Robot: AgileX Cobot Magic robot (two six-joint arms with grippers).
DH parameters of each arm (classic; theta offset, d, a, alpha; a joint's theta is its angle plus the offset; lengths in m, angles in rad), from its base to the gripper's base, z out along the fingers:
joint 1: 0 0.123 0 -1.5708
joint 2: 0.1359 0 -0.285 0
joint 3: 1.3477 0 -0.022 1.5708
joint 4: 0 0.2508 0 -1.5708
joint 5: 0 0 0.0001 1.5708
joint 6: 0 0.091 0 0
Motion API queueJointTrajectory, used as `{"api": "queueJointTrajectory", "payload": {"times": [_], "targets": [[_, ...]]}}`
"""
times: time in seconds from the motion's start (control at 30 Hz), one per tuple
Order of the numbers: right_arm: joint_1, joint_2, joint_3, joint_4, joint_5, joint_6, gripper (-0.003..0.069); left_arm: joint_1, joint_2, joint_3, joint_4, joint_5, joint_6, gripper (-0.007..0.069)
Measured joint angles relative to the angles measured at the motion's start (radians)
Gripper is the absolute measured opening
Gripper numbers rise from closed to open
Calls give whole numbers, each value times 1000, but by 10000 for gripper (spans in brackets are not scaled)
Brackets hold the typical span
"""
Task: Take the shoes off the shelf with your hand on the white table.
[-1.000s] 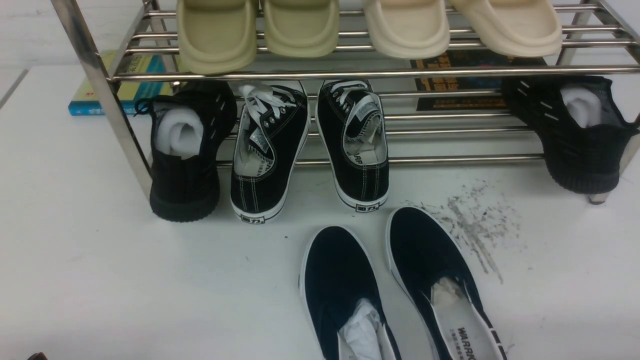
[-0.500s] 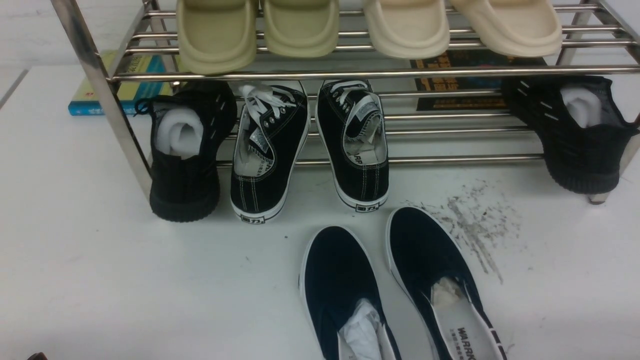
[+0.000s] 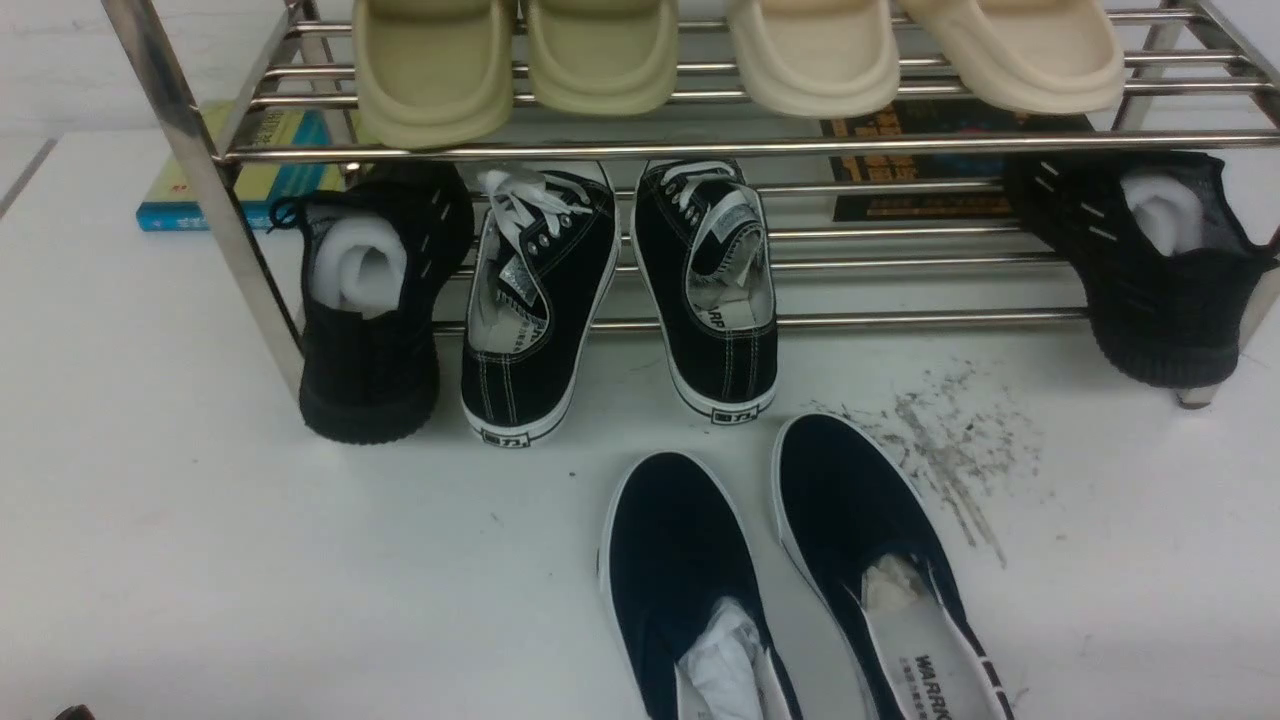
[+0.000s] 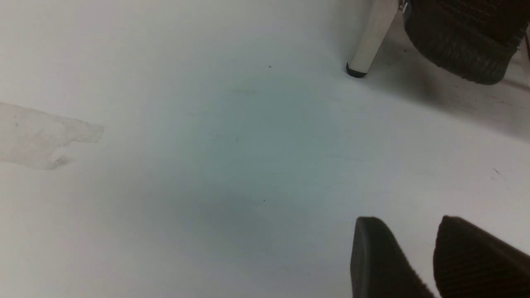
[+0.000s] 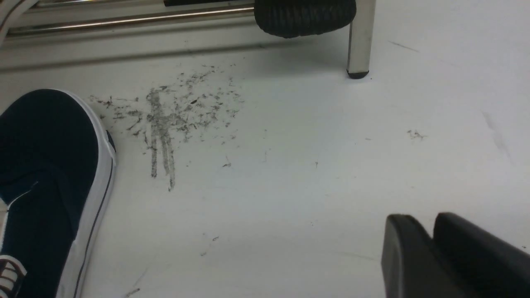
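The pair of dark navy slip-on shoes stands side by side on the white table (image 3: 200, 520) in front of the chrome shelf (image 3: 700, 148), toes toward it: one shoe (image 3: 672, 560) on the left, the other (image 3: 850, 510) on the right. The right wrist view shows one navy toe (image 5: 45, 165) off to the side of my right gripper (image 5: 426, 219), whose black fingers lie nearly together with nothing between them. My left gripper (image 4: 410, 221) hangs over bare table with a gap between its fingers, empty. Neither gripper shows in the front view.
Black lace-up sneakers (image 3: 540, 300) and all-black knit shoes (image 3: 370, 300) (image 3: 1150, 270) sit on the lower tier, beige slippers (image 3: 600, 50) on the upper. Books (image 3: 250, 170) lie behind. A grey scuff patch (image 3: 950, 460) marks the table. Shelf legs (image 4: 370, 37) (image 5: 360, 37) stand near both grippers.
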Motion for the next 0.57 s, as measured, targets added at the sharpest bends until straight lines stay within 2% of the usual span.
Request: {"api": "queueJointTrajectory", "payload": {"times": [0.57], "targets": [[0, 0, 0, 0, 1, 2, 144, 0, 0, 0, 0, 0, 0, 242]]}}
